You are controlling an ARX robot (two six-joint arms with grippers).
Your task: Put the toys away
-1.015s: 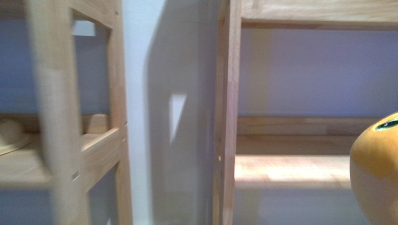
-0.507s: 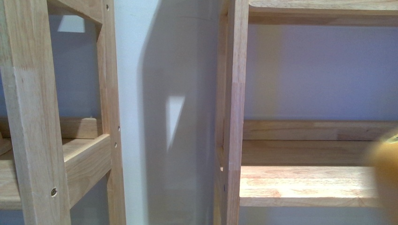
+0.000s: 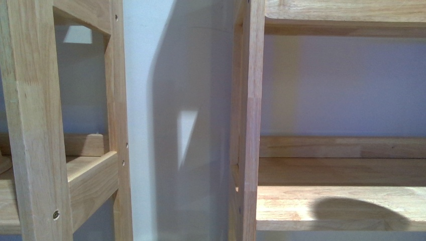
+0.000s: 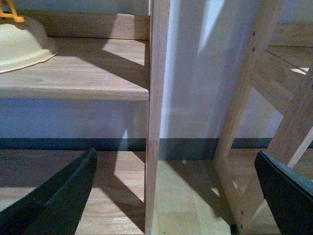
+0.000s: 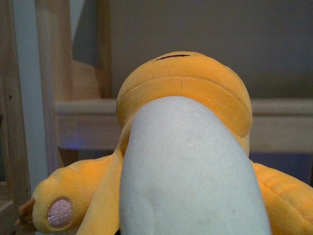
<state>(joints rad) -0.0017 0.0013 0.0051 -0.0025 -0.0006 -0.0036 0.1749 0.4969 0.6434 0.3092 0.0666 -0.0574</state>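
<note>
One toy in play: the orange-yellow plush (image 5: 186, 147) fills the right wrist view, white belly toward the camera, head end pointing away at a wooden ledge (image 5: 281, 125) beyond it. Its long axis runs roughly along the arm's reach. Right pincer is hidden behind the plush, so I can't tell its grip; my read is it's carrying it. Front view shows no plush, only a rounded shadow (image 3: 357, 210) on the lower shelf board (image 3: 286, 203). Left pincer (image 4: 176, 155) is spread wide and empty. Right arm does the placing.
</note>
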